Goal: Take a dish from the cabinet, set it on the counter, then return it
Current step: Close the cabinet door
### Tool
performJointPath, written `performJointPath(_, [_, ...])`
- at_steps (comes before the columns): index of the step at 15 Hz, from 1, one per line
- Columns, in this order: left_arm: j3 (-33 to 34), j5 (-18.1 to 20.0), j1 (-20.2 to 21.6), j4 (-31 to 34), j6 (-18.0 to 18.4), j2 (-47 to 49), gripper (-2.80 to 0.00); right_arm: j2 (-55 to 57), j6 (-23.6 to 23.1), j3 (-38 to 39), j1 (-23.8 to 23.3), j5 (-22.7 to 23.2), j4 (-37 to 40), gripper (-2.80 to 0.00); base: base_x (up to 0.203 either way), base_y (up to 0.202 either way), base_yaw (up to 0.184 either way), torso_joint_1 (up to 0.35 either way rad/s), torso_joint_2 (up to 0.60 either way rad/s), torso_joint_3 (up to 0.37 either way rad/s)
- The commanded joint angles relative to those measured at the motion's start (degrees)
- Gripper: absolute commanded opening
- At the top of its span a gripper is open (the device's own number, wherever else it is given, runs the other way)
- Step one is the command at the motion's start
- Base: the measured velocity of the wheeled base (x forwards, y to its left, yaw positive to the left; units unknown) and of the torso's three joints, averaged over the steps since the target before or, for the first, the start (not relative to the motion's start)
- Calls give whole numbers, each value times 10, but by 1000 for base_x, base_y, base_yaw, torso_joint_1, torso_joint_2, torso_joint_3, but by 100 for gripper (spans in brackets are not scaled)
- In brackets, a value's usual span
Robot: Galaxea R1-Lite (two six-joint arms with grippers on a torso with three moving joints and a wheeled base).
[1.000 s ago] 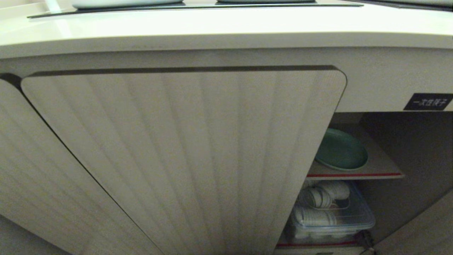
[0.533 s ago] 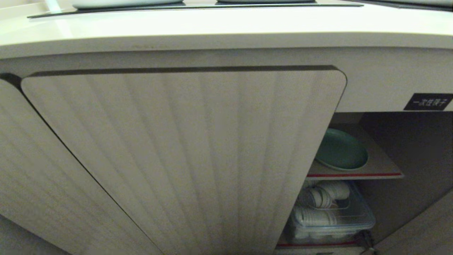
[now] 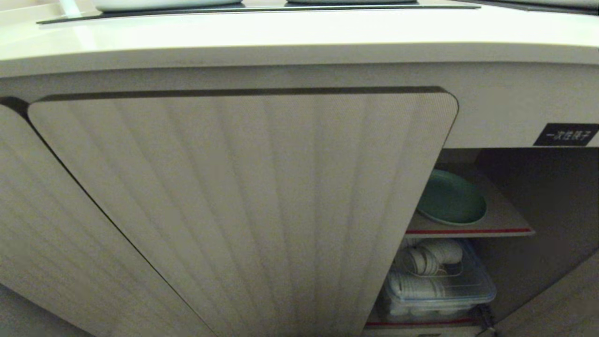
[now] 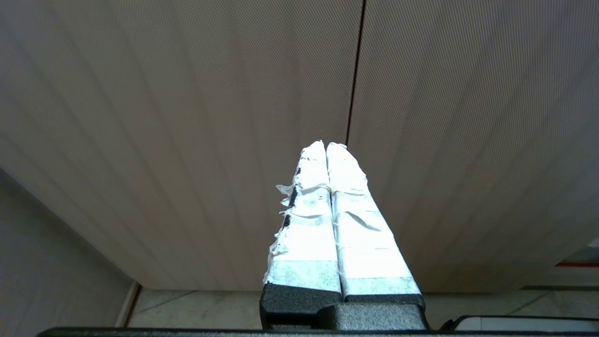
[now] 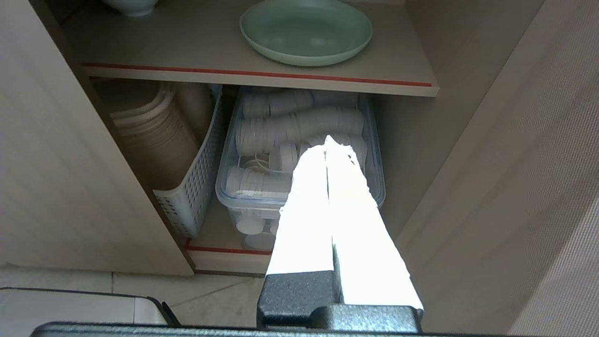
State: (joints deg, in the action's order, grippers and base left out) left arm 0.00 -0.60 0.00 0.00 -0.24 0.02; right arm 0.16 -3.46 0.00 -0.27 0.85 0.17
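The pale mint-green dish [image 3: 451, 199] [image 5: 306, 30] lies flat on the upper red-edged shelf [image 5: 187, 51] of the open cabinet [image 3: 503, 213], below its black label [image 3: 566, 135]. The cream counter [image 3: 299, 32] runs across the top of the head view, above the cabinet. My right gripper [image 5: 327, 140] is shut and empty, held low in front of the cabinet opening, below and short of the dish. My left gripper [image 4: 326, 144] is shut and empty, facing two closed ribbed doors. Neither gripper shows in the head view.
A closed ribbed door [image 3: 243, 210] stands left of the opening, and the swung-out door [image 5: 524, 187] flanks it on the right. The lower shelf holds a clear box of white cups [image 5: 262, 135] and a white perforated basket [image 5: 187, 201]. A black cooktop panel [image 3: 262, 7] sits in the counter.
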Motion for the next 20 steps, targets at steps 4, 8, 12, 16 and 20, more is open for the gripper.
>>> performJointPath(4, [0, 0, 0, 0, 0, 0, -280, -2, -1, 0, 0, 0, 0, -280, 0, 0, 0, 0, 0, 0])
performJointPath(8, [0, 0, 0, 0, 0, 0, -280, -2, -1, 0, 0, 0, 0, -280, 0, 0, 0, 0, 0, 0])
performJointPath(12, [0, 0, 0, 0, 0, 0, -280, -2, -1, 0, 0, 0, 0, -280, 0, 0, 0, 0, 0, 0])
performJointPath(16, [0, 0, 0, 1, 0, 0, -280, -2, -1, 0, 0, 0, 0, -280, 0, 0, 0, 0, 0, 0])
performJointPath(20, [0, 0, 0, 0, 0, 0, -280, -2, -1, 0, 0, 0, 0, -280, 0, 0, 0, 0, 0, 0])
